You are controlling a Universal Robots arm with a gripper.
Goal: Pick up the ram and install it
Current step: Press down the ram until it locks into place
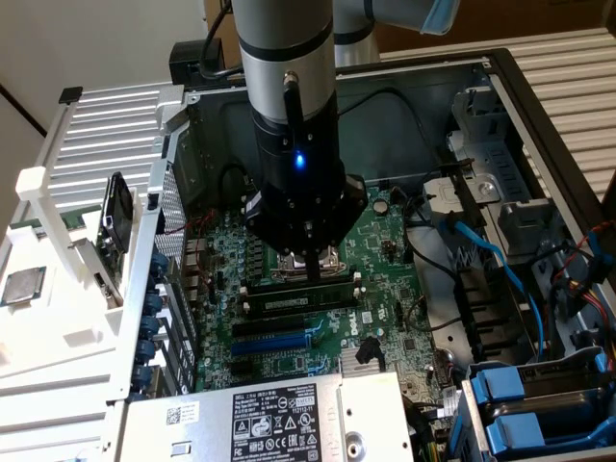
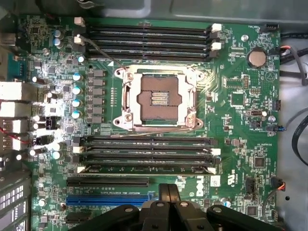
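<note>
Green ram [image 1: 298,301] lay seated in motherboard slot [image 2: 144,169]; gripper [image 1: 310,262] hovered above, fingers closed together, empty. Stick looked light, stiff, fragile: grip edges.

A green motherboard [image 2: 236,130] lies inside an open black computer case [image 1: 539,106], its square silver processor socket [image 2: 159,98] standing empty between banks of long black memory slots [image 2: 149,36]. A blue expansion slot [image 2: 108,198] runs below them, and blue cables [image 1: 500,265] cross the case toward the exterior view's right. A white slatted rack [image 1: 96,135] stands at the exterior view's left.

Pale wall [image 1: 96,38] behind white rack [image 1: 58,192]
</note>
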